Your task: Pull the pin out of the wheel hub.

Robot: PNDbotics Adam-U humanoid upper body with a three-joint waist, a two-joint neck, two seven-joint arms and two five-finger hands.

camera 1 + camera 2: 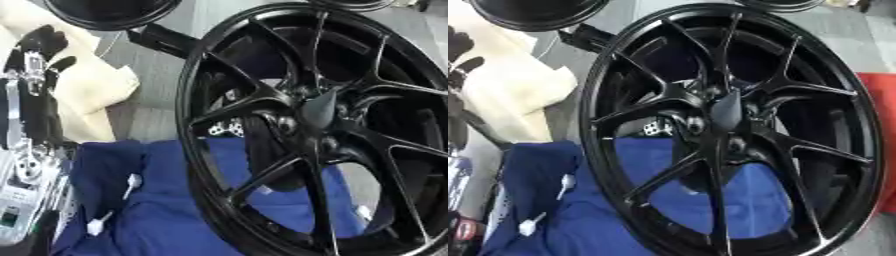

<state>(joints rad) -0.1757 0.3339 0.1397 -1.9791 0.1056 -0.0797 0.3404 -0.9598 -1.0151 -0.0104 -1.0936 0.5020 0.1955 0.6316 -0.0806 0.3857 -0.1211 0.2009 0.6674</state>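
Observation:
A large black spoked wheel [262, 75] stands tilted on a blue cloth [166, 210] and fills most of the view. At its hub [306, 120] a dark tapered piece [728, 112], apparently the pin, sticks out toward me. My left hand [39, 42] is at the upper left, well away from the wheel, with its black fingers relaxed and pointing up and nothing in them. Its silver and black forearm [26, 150] runs down the left edge. My right hand shows in neither view. Behind the spokes sits a silver perforated part [226, 129] beside a dark shape I cannot identify.
A second black rim [109, 12] lies at the top left. A cream pad [87, 85] sits between my left hand and the wheel. Two small white pieces [131, 181] on a thin cord lie on the blue cloth. A red surface [883, 105] shows at the right.

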